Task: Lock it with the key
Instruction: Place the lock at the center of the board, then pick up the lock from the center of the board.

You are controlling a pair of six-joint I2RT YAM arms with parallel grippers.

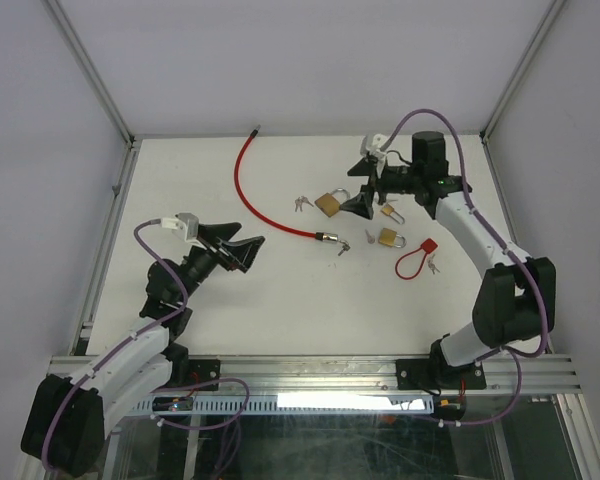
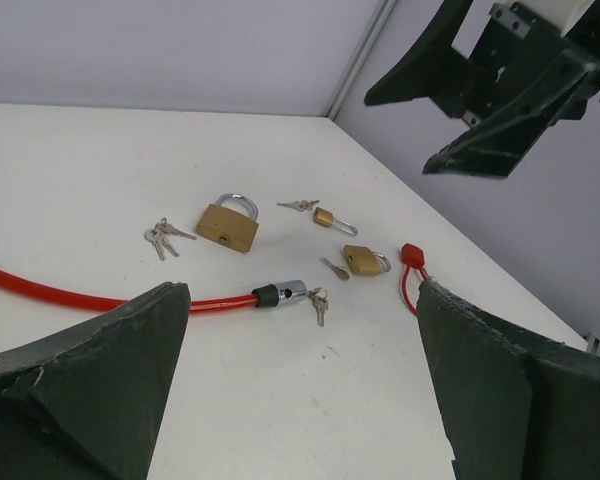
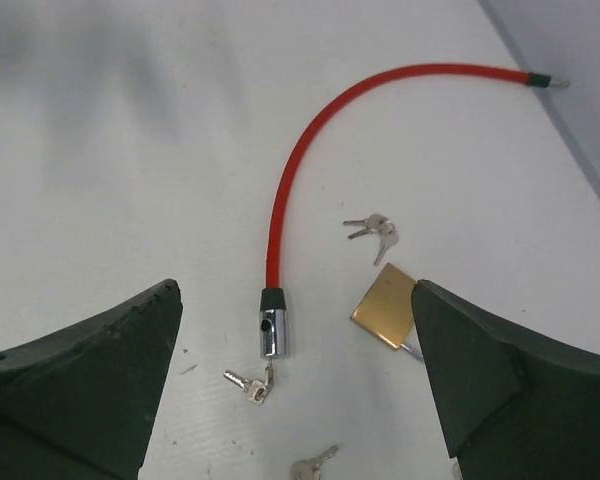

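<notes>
Lower left, the left hand (image 1: 248, 252) hangs spread and empty; the right hand (image 1: 363, 195), spread too, hovers beside the big brass padlock (image 1: 329, 203), seemingly lining up a grab.

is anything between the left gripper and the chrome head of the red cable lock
Nothing visible. The open left gripper faces the chrome head across bare table. The keys lie beside the head on its far side, and the large brass padlock sits further back, out of the path.
</notes>
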